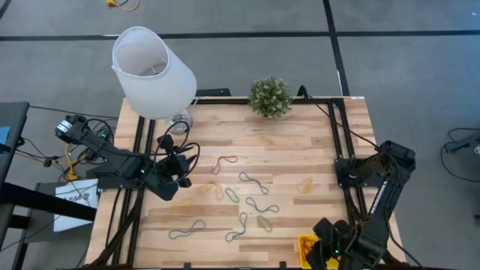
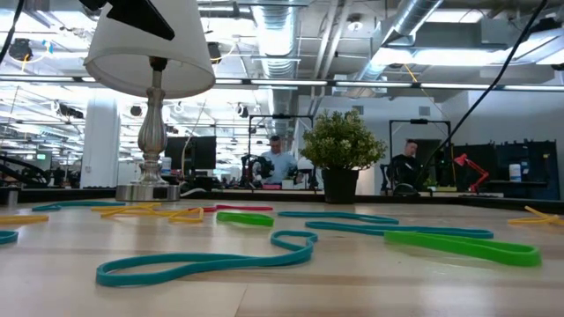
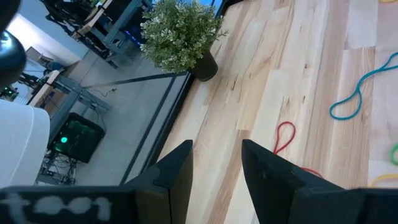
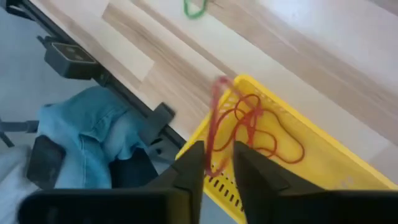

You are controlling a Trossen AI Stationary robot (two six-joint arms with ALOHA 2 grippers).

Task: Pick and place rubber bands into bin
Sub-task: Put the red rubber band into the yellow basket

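**Red band between the right tool's fingers over the bin**

The right tool (image 4: 217,163) hangs over the yellow bin (image 4: 323,146) at the worktop's (image 1: 225,142) near right corner. Its fingers stand narrowly apart with a red band (image 4: 214,124) dangling between them; whether they grip it cannot be told. More red bands (image 4: 264,134) lie in the bin. The left tool (image 3: 216,168) waits, fingers apart and holding nothing, at the worktop's left side near the lamp (image 1: 154,71). Other bands (image 1: 251,206) lie scattered mid-worktop, before the plant (image 1: 270,96).
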